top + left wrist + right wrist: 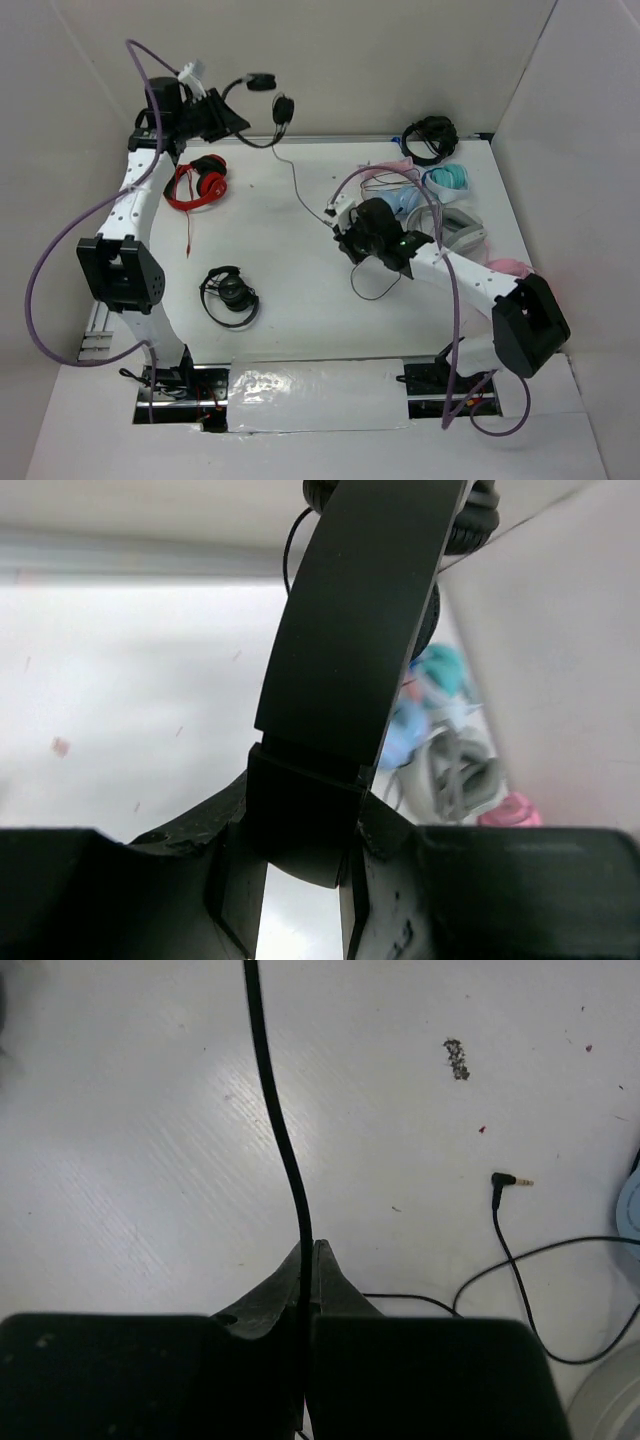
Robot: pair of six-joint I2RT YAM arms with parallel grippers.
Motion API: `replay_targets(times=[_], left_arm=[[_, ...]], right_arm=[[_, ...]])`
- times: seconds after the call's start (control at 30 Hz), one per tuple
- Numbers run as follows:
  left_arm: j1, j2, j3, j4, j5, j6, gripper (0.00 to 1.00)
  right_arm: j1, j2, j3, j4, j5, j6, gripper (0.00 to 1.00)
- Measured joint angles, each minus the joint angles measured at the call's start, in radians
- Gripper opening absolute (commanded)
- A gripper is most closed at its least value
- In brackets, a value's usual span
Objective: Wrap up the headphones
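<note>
The headphones (268, 96) are black with a thin headband and round ear pads, held up in the air at the back left. My left gripper (238, 122) is shut on the headband (350, 630), which fills the left wrist view between the fingers (385, 880). The thin black cable (296, 183) trails from the ear cups down to my right gripper (342, 228) near the table's middle. In the right wrist view that gripper (310, 1255) is shut on the cable (275, 1110). The plug (505, 1180) lies on the table, with slack cable looped beside it.
A red pair (200, 185) lies at the left and a compact black pair (230, 295) at the near left. A heap of black (428, 138), teal (450, 180), grey-white (458, 232) and pink (510, 268) headphones lies along the right side. Walls enclose the white table (290, 270).
</note>
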Motion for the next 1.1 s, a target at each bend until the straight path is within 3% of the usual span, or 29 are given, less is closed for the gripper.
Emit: replay_targets(times=[0.23,0.53,0.77,1.1], left_arm=[[-0.033,0.027,-0.238,0.023,-0.054,0.091,0.0],[-0.196,-0.026,-0.432,0.127,0.044,0.293,0.0],[-0.331,-0.214,-0.658,0.152,0.186,0.445,0.0],[-0.431,-0.523,-0.953,0.2,0.378,0.683,0.0]], right_arm=[[0.155,-0.071,0.097,-0.13,0.291,0.004,0.0],[0.194,-0.312,0.315,-0.138,0.406,-0.177,0.0],[0.134,-0.257,0.388,-0.158,0.418,-0.29,0.0],[-0.063,-0.157,0.449,-0.156,0.353,-0.331,0.0]])
